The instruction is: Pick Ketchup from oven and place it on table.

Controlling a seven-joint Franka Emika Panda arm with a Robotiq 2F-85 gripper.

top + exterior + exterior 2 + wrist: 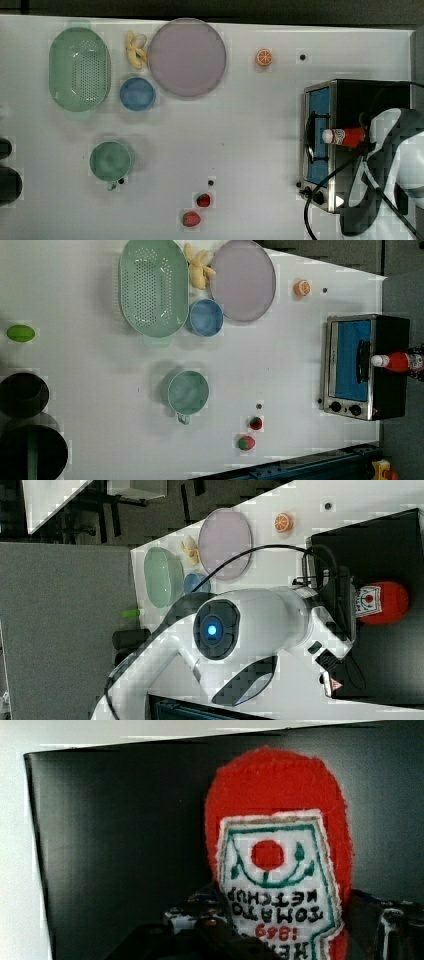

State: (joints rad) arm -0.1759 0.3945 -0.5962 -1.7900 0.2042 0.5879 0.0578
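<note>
Ketchup [280, 870] looms right up against the wrist camera, red body and white label with its lettering upside down, so the arm has come at the bottle from its base end. It lies on its side on the black top of the oven [350, 95], not inside it, with its white cap reaching out past the front edge above the blue glass door in the top view. The gripper [350, 611] sits at the bottle's labelled middle in the right view, a dark finger on either side of it, but whether those jaws have actually bitten or stand just off the fabric cannot be told. Going for the middle makes sense: a slim bottle lying flat is best pinched across its width, where it won't pivot.

Plenty of landing room awaits on the table [240, 130], the broad white stretch between the oven and the dishes. Over there, the green colander [79, 67], the blue bowl [137, 93], the lilac plate [187, 56] and the green cup [110, 160] all look to have nothing in them. Bananas [135, 49] lie loose between colander and plate, an orange slice [264, 57] sits near the oven, and two strawberries [197, 210] rest on the bare tabletop.
</note>
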